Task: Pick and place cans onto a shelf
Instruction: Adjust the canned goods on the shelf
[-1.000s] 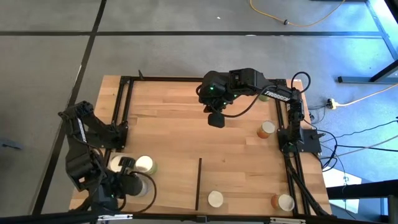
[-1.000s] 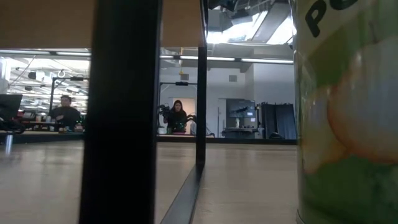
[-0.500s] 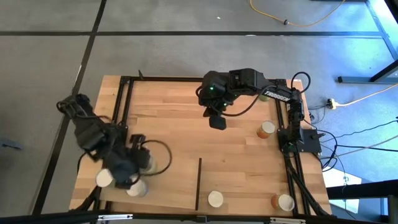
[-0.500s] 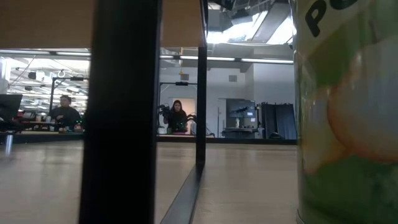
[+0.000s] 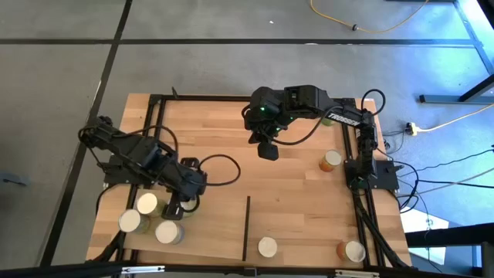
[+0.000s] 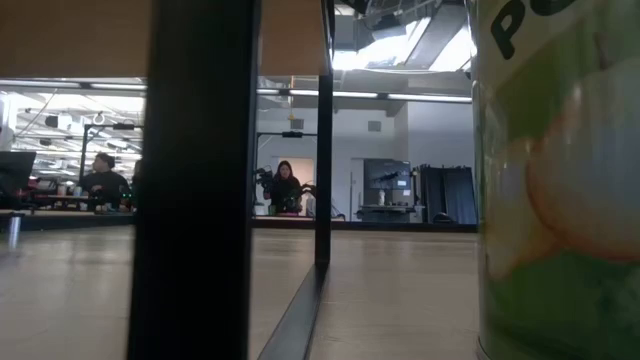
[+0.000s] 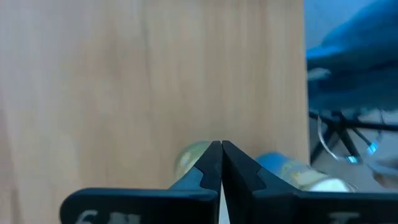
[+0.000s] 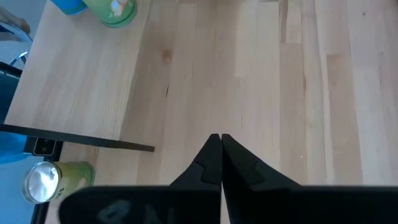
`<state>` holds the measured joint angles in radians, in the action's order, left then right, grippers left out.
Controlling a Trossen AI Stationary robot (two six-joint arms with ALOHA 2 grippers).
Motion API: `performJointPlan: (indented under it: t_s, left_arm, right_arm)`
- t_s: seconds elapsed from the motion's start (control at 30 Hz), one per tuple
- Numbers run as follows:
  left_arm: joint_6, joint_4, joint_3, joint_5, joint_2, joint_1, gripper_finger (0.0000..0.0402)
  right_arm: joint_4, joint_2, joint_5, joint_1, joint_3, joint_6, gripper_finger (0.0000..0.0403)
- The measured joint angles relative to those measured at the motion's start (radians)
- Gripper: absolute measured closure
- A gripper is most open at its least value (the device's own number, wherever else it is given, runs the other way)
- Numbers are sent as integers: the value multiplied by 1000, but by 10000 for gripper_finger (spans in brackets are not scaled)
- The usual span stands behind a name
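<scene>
butcher-block table [image 5: 224, 154] seen from straight above, with two dark arms over it. the left gripper [image 5: 174, 208] hovers over the near-left part of the table, its fingers [image 7: 211, 163] pressed together with nothing between them. four cans stand grouped around it: one [image 5: 147, 204] just under the gripper's near side, one to its left, one [image 5: 130, 222] nearer the left edge, one [image 5: 168, 232] closest to the front edge. all show pale round tops.

the right gripper [image 5: 268, 151] hangs over the far middle of the table, its fingers [image 8: 212, 155] also clenched shut and empty.

a pale plain-wood shelf [image 5: 301, 224] lies flat at the near-left part of the table, with a thin dark divider [image 5: 246, 227] standing along its right edge. one can [image 5: 267, 247] stands on the table right of the divider, and another can [image 5: 353, 251] stands at the table's near-right corner. a further can [image 5: 331, 160] with orange sides stands near the table's right edge, farther back.

from table height, a green can [image 6: 555, 180] fills the right side of the view, and the dark divider [image 6: 323, 140] rises in the middle. in the room behind, a seated person [image 6: 103, 180] and a standing person [image 6: 284, 187] are visible.
</scene>
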<state>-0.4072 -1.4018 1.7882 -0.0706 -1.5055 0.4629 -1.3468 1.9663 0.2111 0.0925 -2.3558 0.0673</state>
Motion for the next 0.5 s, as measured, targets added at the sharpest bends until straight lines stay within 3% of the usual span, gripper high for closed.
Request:
performJointPlan:
  t_s: [0.17, 0.5]
  left_arm:
    - [50, 10, 0, -70, -30, -25, 401]
    - [106, -57, 0, -63, -64, -30, 401]
  right_arm:
    - [4, 0, 0, 0, 0, 21, 402]
    - [5, 0, 0, -1, 0, 23, 402]
